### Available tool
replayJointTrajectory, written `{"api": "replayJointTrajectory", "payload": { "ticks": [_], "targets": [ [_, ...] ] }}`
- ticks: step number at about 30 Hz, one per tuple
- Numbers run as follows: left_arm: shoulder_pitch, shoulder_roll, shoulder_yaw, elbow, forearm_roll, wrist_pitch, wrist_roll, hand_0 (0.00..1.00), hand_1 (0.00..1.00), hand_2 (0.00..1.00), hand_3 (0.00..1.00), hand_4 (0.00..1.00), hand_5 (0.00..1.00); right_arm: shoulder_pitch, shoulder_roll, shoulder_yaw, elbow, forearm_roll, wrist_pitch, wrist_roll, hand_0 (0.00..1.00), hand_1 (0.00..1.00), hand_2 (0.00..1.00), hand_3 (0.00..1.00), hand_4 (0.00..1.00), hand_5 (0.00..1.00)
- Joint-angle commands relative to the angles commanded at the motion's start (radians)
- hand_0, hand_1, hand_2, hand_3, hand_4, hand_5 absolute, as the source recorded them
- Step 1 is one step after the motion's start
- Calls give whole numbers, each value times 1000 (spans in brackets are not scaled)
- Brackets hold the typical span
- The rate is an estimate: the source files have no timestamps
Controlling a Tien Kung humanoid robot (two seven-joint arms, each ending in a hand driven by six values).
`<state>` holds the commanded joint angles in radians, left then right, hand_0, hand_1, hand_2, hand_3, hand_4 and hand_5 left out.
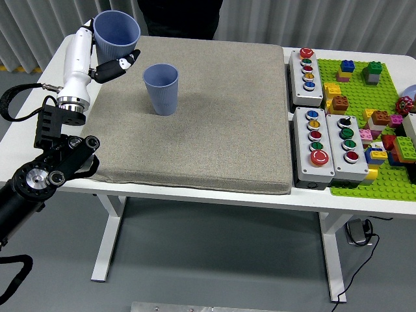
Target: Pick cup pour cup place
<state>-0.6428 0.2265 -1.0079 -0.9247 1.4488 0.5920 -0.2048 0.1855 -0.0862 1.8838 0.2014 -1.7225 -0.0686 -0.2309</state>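
My left hand (104, 55), white with black fingertips, is shut on a blue cup (116, 35) and holds it upright above the far left corner of the grey mat (195, 130). The cup's open mouth faces up toward the camera. A second blue cup (161, 88) stands upright on the mat, a little to the right of the held one and nearer to me. The two cups are apart. My right arm is out of sight.
Right of the mat lie three grey button boxes (307, 68) (314, 145) (348, 147) and a green baseplate (374, 130) with several coloured bricks. A person in dark clothes (179, 16) stands at the far edge. The table's left edge (45, 71) is close to my left arm.
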Motion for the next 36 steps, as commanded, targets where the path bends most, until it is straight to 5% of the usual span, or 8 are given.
{"api": "replayJointTrajectory", "payload": {
  "ticks": [13,19,28,36],
  "targets": [
    [76,-7,-41,-46,-95,11,-26,527,507,521,553,816,252,12,-6,9,-2,-10,1,4,703,683,607,602,44,398],
    [124,-27,-47,-66,-186,7,-50,533,507,523,552,815,254,15,-6,9,-2,-6,0,5,703,683,608,602,44,400],
    [185,-61,-10,-91,-199,2,-61,543,523,535,552,809,250,11,-3,13,-1,-12,1,3,703,683,608,602,44,401],
    [234,-92,19,-80,-282,-8,-129,546,529,541,554,807,248,6,-2,15,-2,-14,1,5,703,683,606,602,43,400]
  ]
}}
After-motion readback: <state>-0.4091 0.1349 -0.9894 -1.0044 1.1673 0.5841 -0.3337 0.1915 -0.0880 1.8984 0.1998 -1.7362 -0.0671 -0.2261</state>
